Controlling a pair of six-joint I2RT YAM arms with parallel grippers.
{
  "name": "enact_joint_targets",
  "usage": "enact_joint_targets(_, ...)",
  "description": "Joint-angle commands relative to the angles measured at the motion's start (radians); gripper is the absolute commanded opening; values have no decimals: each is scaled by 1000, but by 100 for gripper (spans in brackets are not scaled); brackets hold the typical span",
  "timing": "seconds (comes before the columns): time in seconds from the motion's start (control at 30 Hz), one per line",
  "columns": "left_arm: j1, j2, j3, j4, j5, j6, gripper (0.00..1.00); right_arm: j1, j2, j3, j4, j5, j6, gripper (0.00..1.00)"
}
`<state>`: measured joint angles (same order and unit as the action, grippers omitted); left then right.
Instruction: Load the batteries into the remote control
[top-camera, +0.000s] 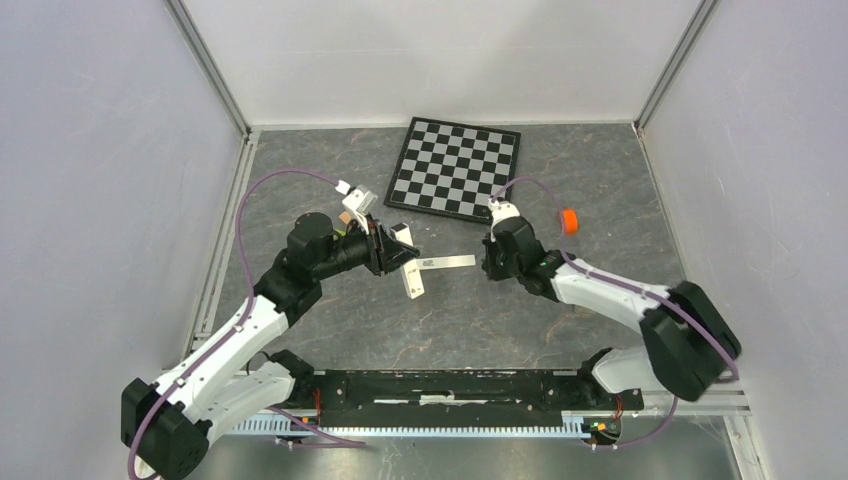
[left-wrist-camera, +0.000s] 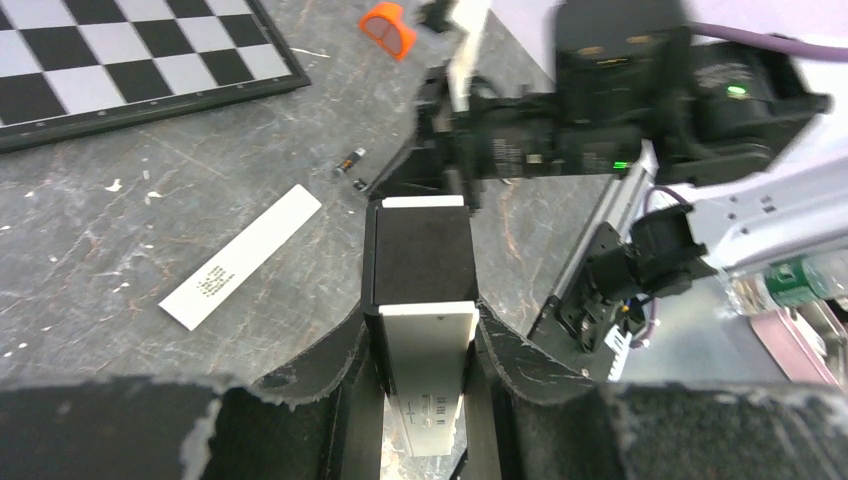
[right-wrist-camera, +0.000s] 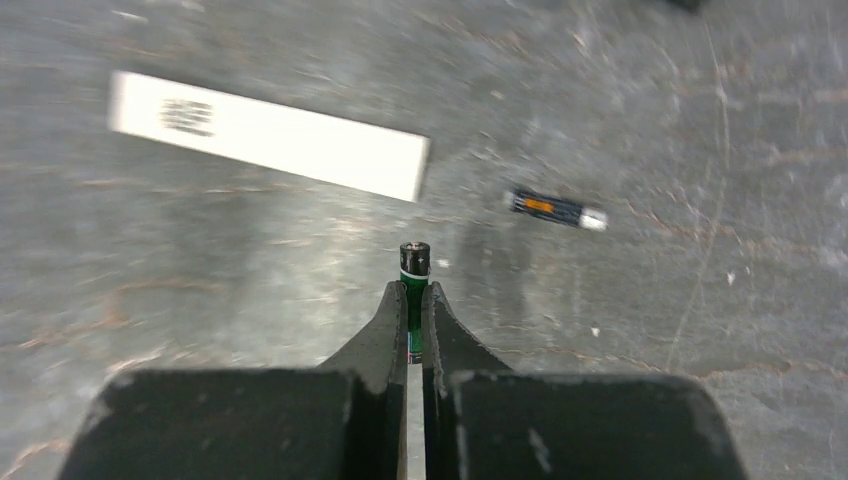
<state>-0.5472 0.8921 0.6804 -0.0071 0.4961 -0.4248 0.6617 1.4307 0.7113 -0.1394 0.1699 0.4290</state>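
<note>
My left gripper (left-wrist-camera: 422, 330) is shut on the remote control (left-wrist-camera: 428, 345), gripping its long sides. The remote's pale back faces up, with a dark recess (left-wrist-camera: 420, 255) at the far end. From above, the remote (top-camera: 412, 283) sits at the left gripper (top-camera: 392, 250), mid-table. My right gripper (right-wrist-camera: 415, 290) is shut on a slim green battery (right-wrist-camera: 414, 258), which stands upright with its dark tip poking out past the fingertips. A second battery (right-wrist-camera: 555, 208) lies on the table beyond and to the right. In the top view the right gripper (top-camera: 490, 262) faces the left one.
A flat white strip with black print (top-camera: 440, 262) lies between the two grippers. A chessboard (top-camera: 455, 165) sits at the back. An orange round cap (top-camera: 569, 221) rests right of the right arm. Walls enclose the grey table on three sides.
</note>
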Motion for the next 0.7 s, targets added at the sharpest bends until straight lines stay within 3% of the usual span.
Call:
enact_joint_targets(0.0, 0, 18, 11, 39, -96, -33, 2, 3, -168, -48, 242, -166, -75, 0)
enact_joint_targets(0.27, 0, 31, -23, 124, -235, -188, 2, 6, -346, -80, 476, -434, -53, 0)
enact_joint_targets(0.4, 1, 39, -25, 141, -320, -260, 2, 65, -405, -33, 521, -450, -49, 0)
enact_joint_targets(0.57, 5, 76, -25, 253, -234, -323, 2, 163, -411, 10, 541, -399, -39, 0)
enact_joint_targets(0.67, 66, 107, -35, 371, -83, -404, 2, 197, -420, -2, 589, -383, -33, 0)
